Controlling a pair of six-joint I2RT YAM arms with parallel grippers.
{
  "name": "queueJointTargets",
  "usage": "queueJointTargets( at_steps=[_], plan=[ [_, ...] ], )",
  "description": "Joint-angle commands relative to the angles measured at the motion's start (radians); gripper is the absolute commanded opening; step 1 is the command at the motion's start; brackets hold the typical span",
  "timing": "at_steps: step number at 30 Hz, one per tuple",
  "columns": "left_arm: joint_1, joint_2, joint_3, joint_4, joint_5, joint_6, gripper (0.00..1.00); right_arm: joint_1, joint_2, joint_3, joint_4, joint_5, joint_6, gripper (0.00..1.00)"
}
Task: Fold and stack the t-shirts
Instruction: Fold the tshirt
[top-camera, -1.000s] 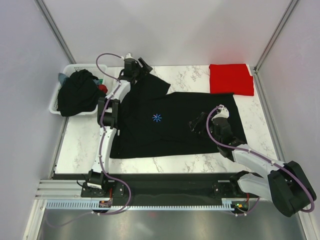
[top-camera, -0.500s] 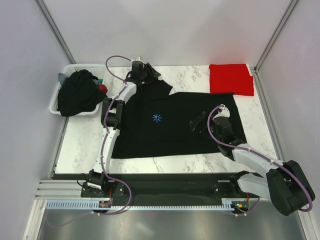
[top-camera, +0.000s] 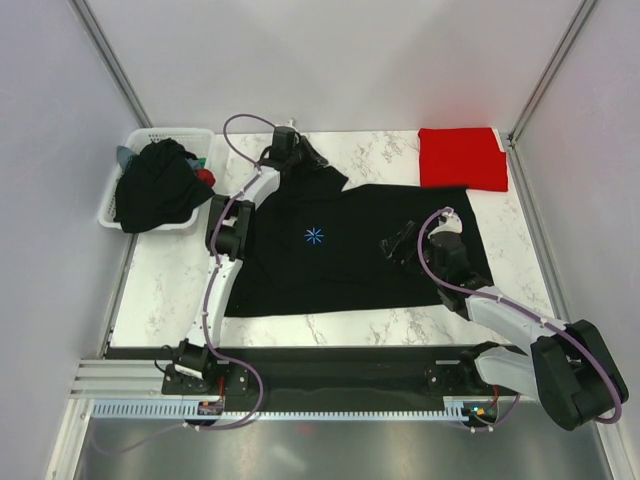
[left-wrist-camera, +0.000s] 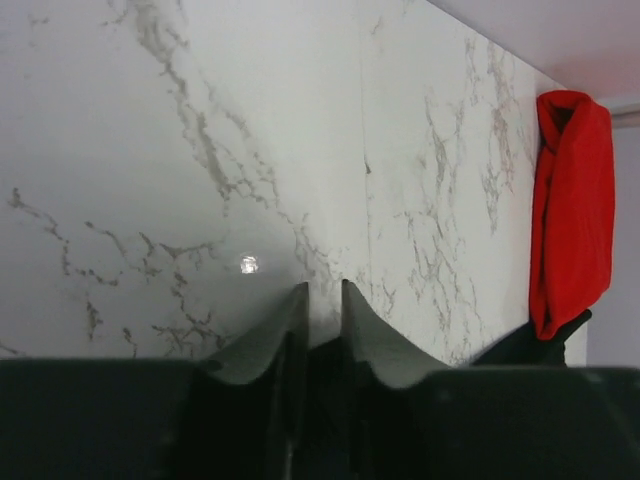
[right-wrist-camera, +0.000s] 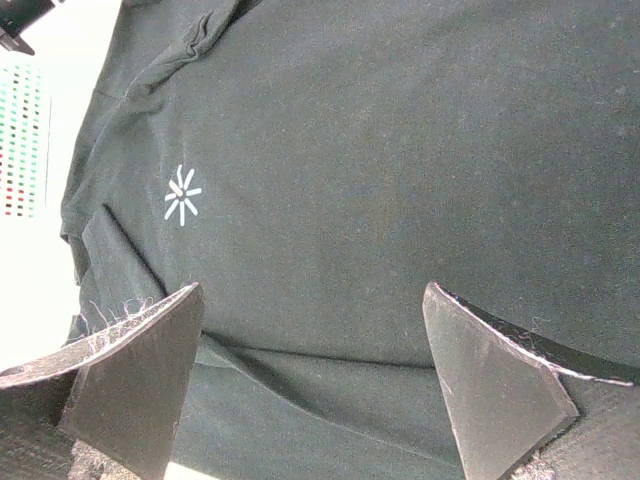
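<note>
Pinching the black t-shirt (top-camera: 340, 262) at its far edge, left hand (left-wrist-camera: 320, 290) faces open table (left-wrist-camera: 200, 120); right hand (right-wrist-camera: 312, 292) spread.

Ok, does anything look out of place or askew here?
Mostly tidy. The black t-shirt lies flat but skewed, its far sleeve bunched at the left gripper. Dark clothes slump over the rim of the white basket.

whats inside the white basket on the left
A heap of black cloth fills the basket, with a red scrap and a teal scrap at its edges. Whatever lies under the heap is covered.
</note>
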Motion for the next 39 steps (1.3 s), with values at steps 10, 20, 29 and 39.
queueJointTargets(
  at_steps=[10, 20, 29, 39],
  plan=[
    [-0.052, -0.247, 0.015, -0.174, -0.332, 0.554, 0.96, -0.011, 0.001, -0.013, 0.053, -0.015, 0.013, 0.98],
    [-0.095, -0.103, 0.133, -0.329, -0.453, 0.734, 1.00, -0.016, 0.007, -0.013, 0.057, -0.042, 0.017, 0.98],
    [-0.063, -0.032, 0.259, -0.447, -0.312, 0.678, 1.00, -0.019, 0.023, -0.007, 0.059, -0.055, 0.018, 0.98],
    [-0.068, -0.011, 0.242, -0.654, -0.210, 0.632, 0.72, -0.023, 0.037, 0.005, 0.051, -0.067, 0.020, 0.98]
  ],
)
